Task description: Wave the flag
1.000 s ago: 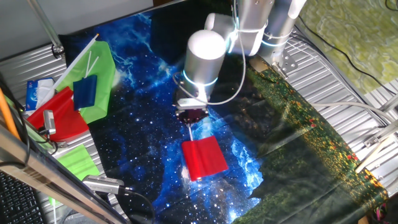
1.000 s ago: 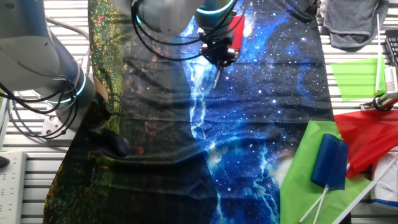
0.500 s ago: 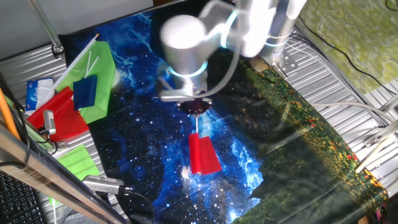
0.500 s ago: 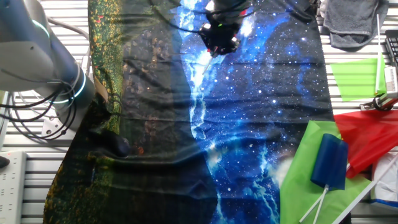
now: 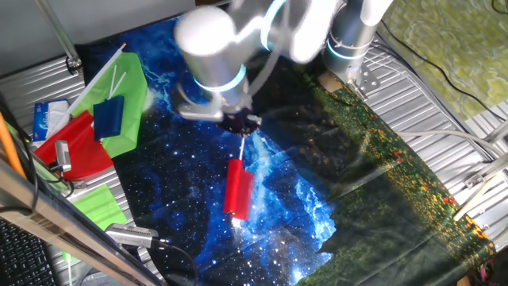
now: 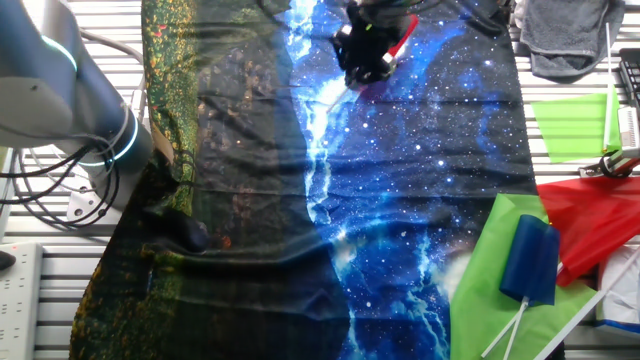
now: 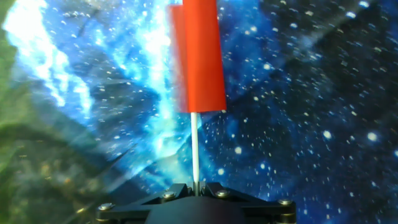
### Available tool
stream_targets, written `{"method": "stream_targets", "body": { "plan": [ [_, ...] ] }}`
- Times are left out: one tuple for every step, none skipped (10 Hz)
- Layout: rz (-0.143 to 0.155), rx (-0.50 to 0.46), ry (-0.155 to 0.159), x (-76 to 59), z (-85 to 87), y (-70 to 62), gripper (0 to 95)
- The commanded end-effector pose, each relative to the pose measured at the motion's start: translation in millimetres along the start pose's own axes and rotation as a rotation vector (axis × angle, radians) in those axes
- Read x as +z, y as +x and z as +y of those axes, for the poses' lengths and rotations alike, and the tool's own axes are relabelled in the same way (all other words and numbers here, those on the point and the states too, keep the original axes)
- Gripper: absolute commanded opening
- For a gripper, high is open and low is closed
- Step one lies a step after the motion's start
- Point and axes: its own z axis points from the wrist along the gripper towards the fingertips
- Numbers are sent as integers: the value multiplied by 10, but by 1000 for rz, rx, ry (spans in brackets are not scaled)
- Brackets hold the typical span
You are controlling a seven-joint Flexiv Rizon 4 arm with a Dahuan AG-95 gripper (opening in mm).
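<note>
My gripper [image 5: 239, 125] is shut on the thin white stick of the small red flag [image 5: 238, 189] and holds it above the blue galaxy cloth [image 5: 190, 167]. The red cloth hangs edge-on below the jaws, looking narrow. In the hand view the stick [image 7: 195, 149] rises from between the closed jaws [image 7: 195, 188] to the red flag [image 7: 199, 56]. In the other fixed view the gripper [image 6: 365, 60] is at the top, with a sliver of the red flag [image 6: 402, 38] beside it.
At the left lie lime-green flags [image 5: 127, 103], a rolled blue flag [image 5: 109, 117] and a larger red flag [image 5: 75, 147]. The other fixed view shows the same pile [image 6: 530, 260] at the lower right. The arm's base [image 6: 60, 90] stands at the left there.
The arm has risen higher over the cloth with the flag in the jaws. The red cloth has turned from broadside to edge-on and now looks narrow.
</note>
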Motion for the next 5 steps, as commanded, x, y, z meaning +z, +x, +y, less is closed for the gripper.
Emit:
{"method": "stream_targets", "body": {
  "plan": [
    [26,95,-16,-141,20,34,0],
    [34,144,-27,-205,13,97,0],
    [36,172,-34,-306,-24,201,0],
    [41,181,-40,-382,-59,271,0],
    [50,186,-47,-530,-122,381,0]
  ]
}}
